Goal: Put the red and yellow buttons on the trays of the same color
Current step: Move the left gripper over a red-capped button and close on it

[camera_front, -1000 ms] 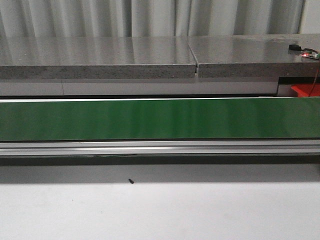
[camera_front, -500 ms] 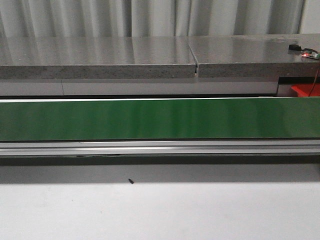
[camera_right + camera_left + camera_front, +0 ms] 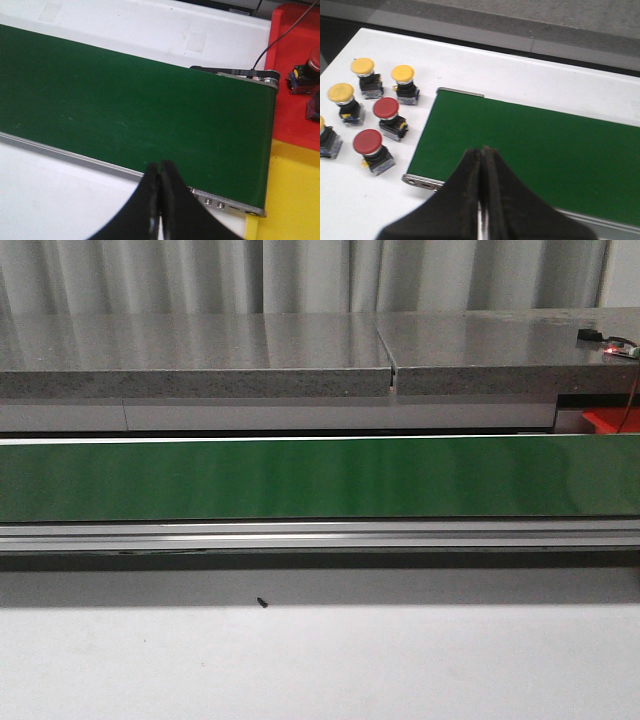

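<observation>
In the left wrist view, several yellow buttons (image 3: 402,74) and two red buttons (image 3: 386,108) stand on the white table beside the end of the green conveyor belt (image 3: 530,150). My left gripper (image 3: 482,150) is shut and empty, hovering over the belt's near edge, apart from the buttons. In the right wrist view, the red tray (image 3: 292,120) and the yellow tray (image 3: 295,195) lie past the belt's other end. A red button (image 3: 306,72) sits on the red tray. My right gripper (image 3: 160,164) is shut and empty above the belt's edge.
The front view shows the green belt (image 3: 320,478) running across, its aluminium rail (image 3: 320,535) in front, and a grey stone counter (image 3: 200,355) behind. A black cable (image 3: 280,35) crosses the red tray. A small dark speck (image 3: 262,602) lies on the white table.
</observation>
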Controlling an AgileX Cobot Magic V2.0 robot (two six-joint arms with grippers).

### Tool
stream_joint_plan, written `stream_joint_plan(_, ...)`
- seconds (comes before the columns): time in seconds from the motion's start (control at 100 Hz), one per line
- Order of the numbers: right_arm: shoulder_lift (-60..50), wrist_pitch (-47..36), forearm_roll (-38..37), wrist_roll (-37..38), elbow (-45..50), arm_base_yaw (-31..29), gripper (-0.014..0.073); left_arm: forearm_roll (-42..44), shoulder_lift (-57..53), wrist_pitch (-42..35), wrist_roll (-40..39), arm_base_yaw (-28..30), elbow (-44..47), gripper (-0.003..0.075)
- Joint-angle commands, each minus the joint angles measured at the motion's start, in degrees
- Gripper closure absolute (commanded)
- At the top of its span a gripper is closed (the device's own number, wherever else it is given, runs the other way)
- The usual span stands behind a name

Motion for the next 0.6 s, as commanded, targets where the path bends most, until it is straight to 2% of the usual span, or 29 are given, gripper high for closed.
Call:
stream_joint_plan(0.0,-0.8,-2.71,0.8,-0.15,-1.47,0.04,0.0662,0.28,6.53,1.41,-0.9,4.19,-8.9,0.074)
stream_joint_plan(0.21,-0.8,-2.71,0.8,-0.15,-1.47,0.04,0.0662,0.14,20.92,6.97,-0.32,13.62,-22.27,0.0735)
stream_joint_plan(0.28,-0.8,-2.71,0.8,-0.15,-1.47,0.04,0.0662,0.14,24.21,7.06,-0.32,15.54,-24.14,0.0699)
stream_joint_plan(0.38,-0.8,-2.71,0.8,-0.15,-1.47,0.04,0.0662,0.14,28.73,8.61,-0.32,16.94,-25.57,0.056)
stream_joint_plan(0.5,-0.8,-2.71,0.8,-0.15,-1.47,0.04,0.0662,1.34,31.86,9.98,-0.32,17.29,-25.81,0.0297)
stream_joint_plan(0.56,-0.8,-2.71,0.8,-0.15,-1.47,0.04,0.0662,2.58,33.11,9.84,-0.32,17.29,-25.81,0.0205)
stream_joint_plan(0.59,-0.8,-2.71,0.8,-0.15,-1.47,0.04,0.0662,2.55,33.64,9.67,-0.32,17.29,-25.81,0.0188)
